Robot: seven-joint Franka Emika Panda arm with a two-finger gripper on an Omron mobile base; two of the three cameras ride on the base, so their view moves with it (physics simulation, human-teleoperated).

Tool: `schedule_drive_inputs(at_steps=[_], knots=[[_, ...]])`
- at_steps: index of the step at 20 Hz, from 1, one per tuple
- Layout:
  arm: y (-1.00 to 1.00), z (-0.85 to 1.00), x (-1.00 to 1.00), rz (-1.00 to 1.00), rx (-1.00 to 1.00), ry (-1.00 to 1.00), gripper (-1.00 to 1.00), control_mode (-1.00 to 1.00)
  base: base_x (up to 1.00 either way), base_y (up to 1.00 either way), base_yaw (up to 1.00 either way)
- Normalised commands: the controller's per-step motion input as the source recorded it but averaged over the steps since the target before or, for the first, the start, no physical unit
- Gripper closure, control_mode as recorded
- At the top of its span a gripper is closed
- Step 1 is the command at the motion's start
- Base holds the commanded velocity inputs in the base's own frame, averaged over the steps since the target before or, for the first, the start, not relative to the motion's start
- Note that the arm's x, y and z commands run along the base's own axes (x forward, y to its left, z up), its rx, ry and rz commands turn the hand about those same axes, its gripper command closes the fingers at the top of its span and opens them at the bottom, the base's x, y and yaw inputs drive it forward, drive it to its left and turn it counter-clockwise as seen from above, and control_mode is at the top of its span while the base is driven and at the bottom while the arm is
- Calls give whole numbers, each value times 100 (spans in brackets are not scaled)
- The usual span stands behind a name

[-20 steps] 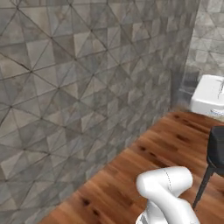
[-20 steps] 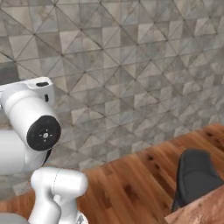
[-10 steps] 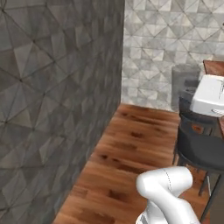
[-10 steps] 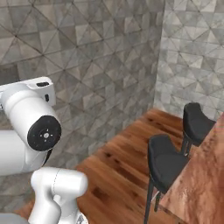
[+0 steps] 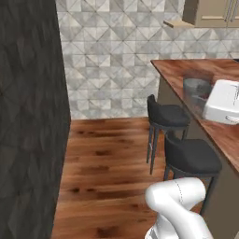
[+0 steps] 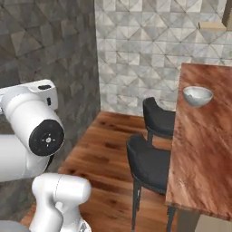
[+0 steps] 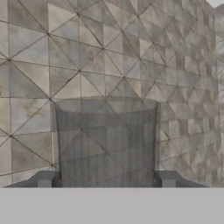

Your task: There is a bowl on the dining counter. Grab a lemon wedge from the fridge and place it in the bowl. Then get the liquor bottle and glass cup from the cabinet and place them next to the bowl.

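Right base view: bowl (image 6: 198, 96) on dining counter (image 6: 204, 149); stools (image 6: 149, 165) alongside.

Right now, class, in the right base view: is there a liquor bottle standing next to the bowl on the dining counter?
No: the bowl sits alone on the dining counter, with bare wood all around it.
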Motion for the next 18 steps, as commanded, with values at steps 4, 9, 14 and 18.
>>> schedule_drive_inputs(at_steps=[4, 9, 14, 18], knots=[[0, 0, 0, 0, 0, 0, 100, 100, 55, 34, -67], [0, 0, 0, 0, 0, 0, 100, 100, 56, 40, -68], [0, 0, 0, 0, 0, 0, 100, 100, 47, 46, -66], [0, 0, 0, 0, 0, 0, 100, 100, 31, 68, -62]])
